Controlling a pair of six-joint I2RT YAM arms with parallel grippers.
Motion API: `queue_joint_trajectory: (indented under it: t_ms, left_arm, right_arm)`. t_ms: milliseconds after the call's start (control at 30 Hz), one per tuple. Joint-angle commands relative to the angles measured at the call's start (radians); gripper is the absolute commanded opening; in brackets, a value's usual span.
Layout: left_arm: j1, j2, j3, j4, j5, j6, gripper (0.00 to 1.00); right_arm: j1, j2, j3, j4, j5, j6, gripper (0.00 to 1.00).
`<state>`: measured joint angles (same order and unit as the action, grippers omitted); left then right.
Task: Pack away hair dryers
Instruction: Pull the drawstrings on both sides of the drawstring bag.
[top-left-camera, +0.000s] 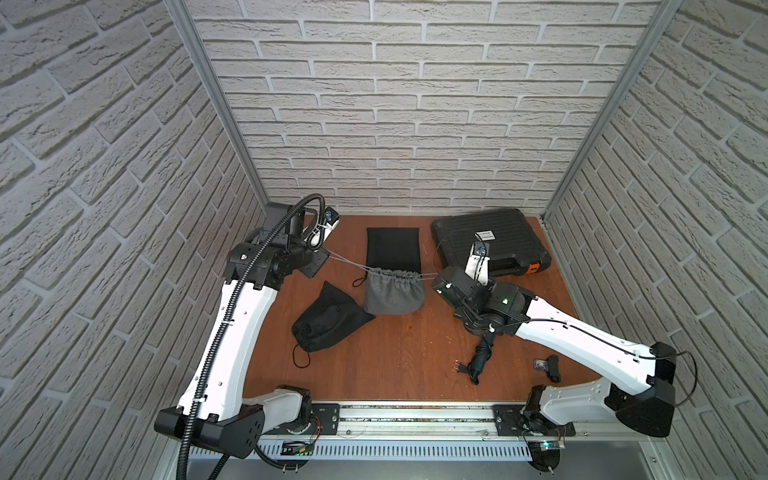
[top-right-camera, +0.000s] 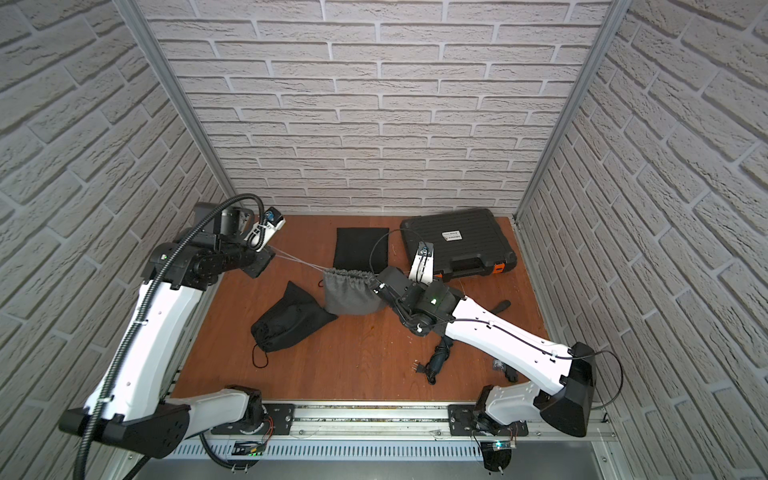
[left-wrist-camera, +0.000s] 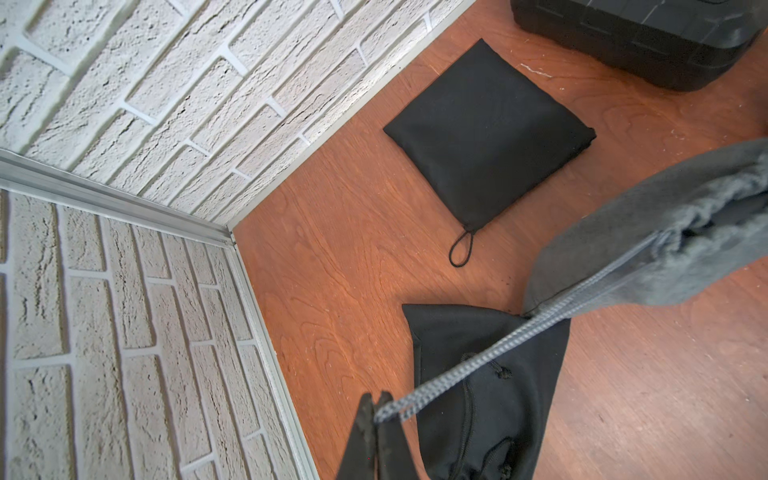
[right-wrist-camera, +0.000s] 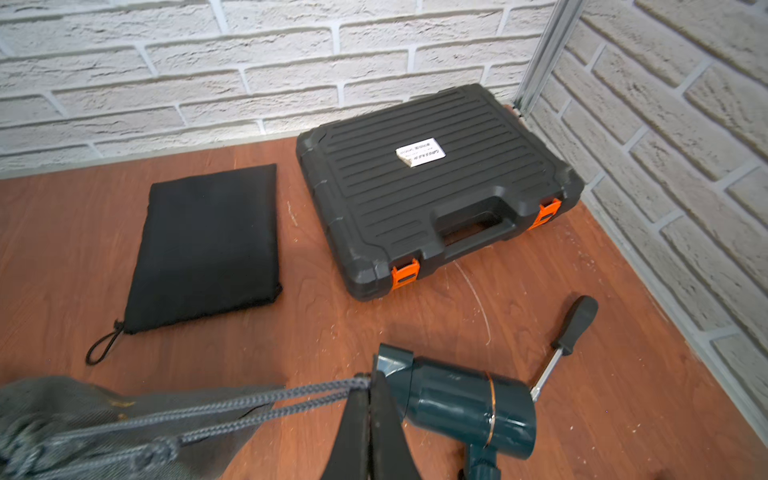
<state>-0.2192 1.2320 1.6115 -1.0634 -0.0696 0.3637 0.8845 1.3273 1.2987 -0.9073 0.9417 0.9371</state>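
A teal hair dryer (right-wrist-camera: 465, 409) lies on the table (top-left-camera: 395, 365) at 4 o'clock from the grey bag (top-left-camera: 394, 295), under the right arm (top-left-camera: 582, 336). The right gripper (right-wrist-camera: 370, 382) pinches the bag's right string (right-wrist-camera: 291, 395) at 3 o'clock; the left gripper (left-wrist-camera: 376, 401) pinches its left string (left-wrist-camera: 478, 365) at 10 o'clock.

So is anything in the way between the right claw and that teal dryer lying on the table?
Nothing lies between them, but the right gripper is shut on the grey pouch's drawstring, right beside the teal dryer. It would likely have to let go first.
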Motion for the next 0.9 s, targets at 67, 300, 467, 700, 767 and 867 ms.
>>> queue_joint_trajectory:
  t_ms: [67, 300, 467, 700, 767, 867]
  left_arm:
    - [0.007, -0.021, 0.028, 0.090, -0.064, -0.003, 0.00]
    - [0.014, -0.026, 0.001, 0.111, -0.076, -0.001, 0.00]
    - [0.024, -0.032, -0.019, 0.121, -0.077, -0.004, 0.00]
    - [0.038, -0.036, -0.028, 0.126, -0.078, 0.000, 0.00]
    - [0.045, -0.037, -0.033, 0.128, -0.075, -0.002, 0.00]
    - [0.050, -0.040, -0.040, 0.129, -0.075, -0.002, 0.00]
  right_arm:
    - [-0.074, -0.065, -0.020, -0.021, 0.069, -0.046, 0.02]
    - [-0.161, -0.130, -0.036, 0.021, 0.061, -0.144, 0.02]
    - [-0.223, -0.148, -0.042, 0.009, 0.038, -0.177, 0.02]
    - [-0.294, -0.196, -0.084, 0.015, 0.016, -0.196, 0.02]
    - [-0.317, -0.208, -0.094, 0.020, 0.003, -0.206, 0.02]
    - [-0.345, -0.219, -0.101, 0.024, -0.009, -0.218, 0.02]
